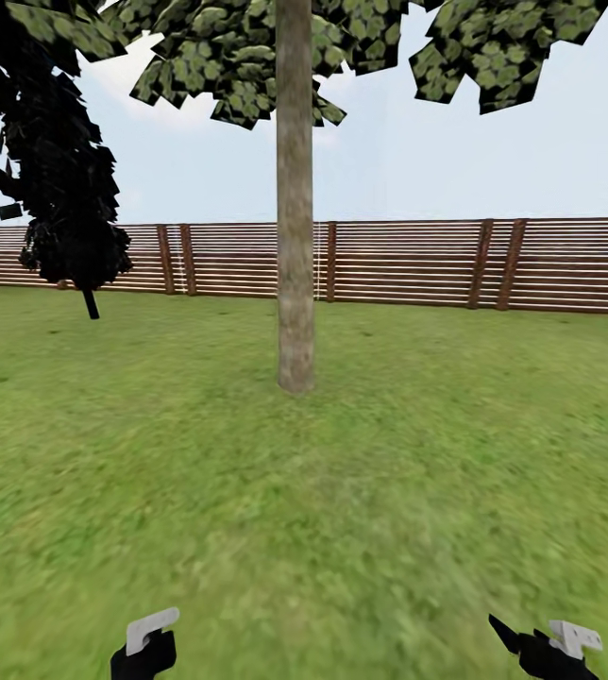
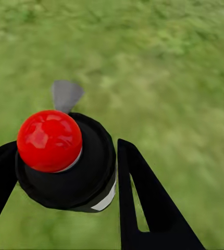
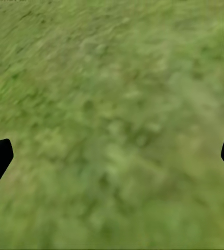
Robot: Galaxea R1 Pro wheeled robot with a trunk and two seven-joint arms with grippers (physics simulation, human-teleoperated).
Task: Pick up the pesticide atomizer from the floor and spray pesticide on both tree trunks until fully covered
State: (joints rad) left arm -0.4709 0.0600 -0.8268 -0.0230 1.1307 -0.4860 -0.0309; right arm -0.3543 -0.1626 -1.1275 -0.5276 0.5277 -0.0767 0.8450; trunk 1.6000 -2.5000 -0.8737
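Your left claw (image 2: 65, 182) is clamped on the atomizer (image 2: 65, 159); the right claw (image 3: 112, 156) hangs spread and empty. The upright trunk (image 1: 295, 236) stands well ahead, slightly right of the atomizer.

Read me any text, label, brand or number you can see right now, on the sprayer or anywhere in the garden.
None can be read.
The black atomizer with a red dome cap, held between the left gripper jaws, carries a small white patch low on its side; no letters show on it.
The brown slatted wooden fence, mottled grey-brown tree trunk and green lawn bear no signs.
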